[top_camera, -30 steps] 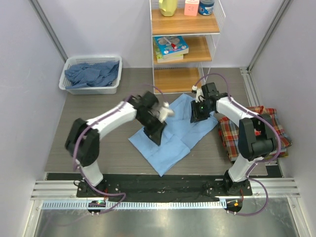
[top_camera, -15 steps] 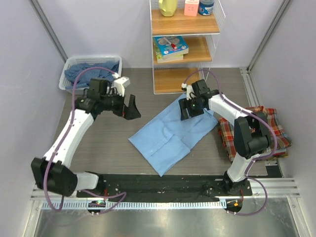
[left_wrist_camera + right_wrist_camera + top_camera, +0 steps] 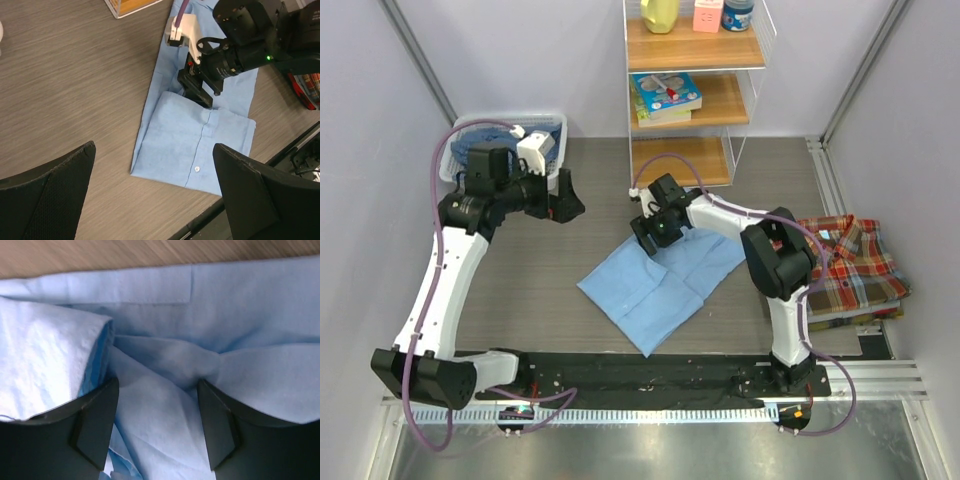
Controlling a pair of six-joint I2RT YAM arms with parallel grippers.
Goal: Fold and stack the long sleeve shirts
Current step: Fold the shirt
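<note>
**Item:** plain light blue collared cloth shirt (image 3: 655,285). It is lying part-folded on the grey wood-grain table (image 3: 520,270), between the two arms. One layer is sitting doubled over the body, with the button placket showing in the left wrist view.

**Step in hand (judged):** this shirt is being folded, roughly midway. Stacking is not yet done.

**Right gripper (image 3: 650,230):** it is bearing down at the shirt's far upper-left edge. The jaws are standing moderately apart, both resting on cloth. A soft ridge of fabric is rising between them, and nothing appears to be pinched.

**Left gripper (image 3: 567,200):** it is hovering high, well apart from the shirt and near the white plastic basket (image 3: 548,120). The jaws are gaping wide and carrying nothing.

**Stack site:** a folded red-yellow-blue plaid shirt (image 3: 850,265) is lying at the table's right edge.

**Next move (judged):** the right jaws are needing to stay open and drag the shirt toward the front left. The left arm is needing to come down to take a matching corner, so the next fold goes over evenly. After that the bundle is going onto the plaid shirt.
</note>
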